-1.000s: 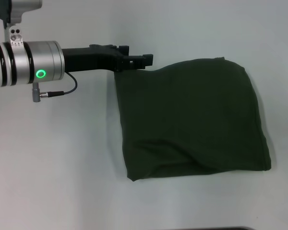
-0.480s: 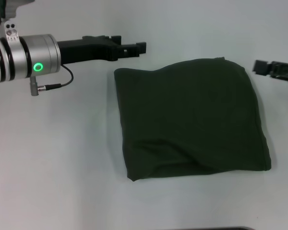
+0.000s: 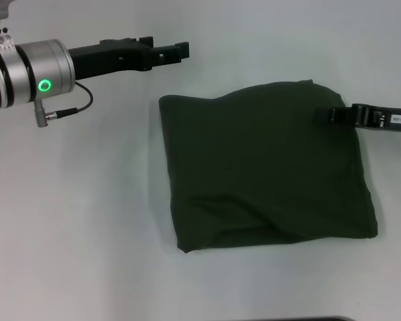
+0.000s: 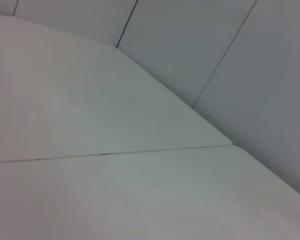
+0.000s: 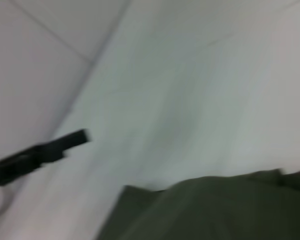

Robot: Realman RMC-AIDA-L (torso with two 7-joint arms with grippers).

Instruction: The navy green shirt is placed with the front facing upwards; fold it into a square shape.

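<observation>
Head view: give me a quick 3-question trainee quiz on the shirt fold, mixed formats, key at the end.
1. True or false: the left gripper is touching the shirt.
2. Multiple choice: the shirt lies as
A. fully spread, sleeves out
B. a folded, roughly square bundle
C. a crumpled ball
3. Short answer: which gripper is over the shirt, and at which part?

Key
1. False. It is off the shirt, beyond its far left corner, over the bare table.
2. B. No lettering, collar or sleeves show.
3. The right gripper, over the shirt's right edge near the far corner. Whether it touches the cloth cannot be told.
</observation>
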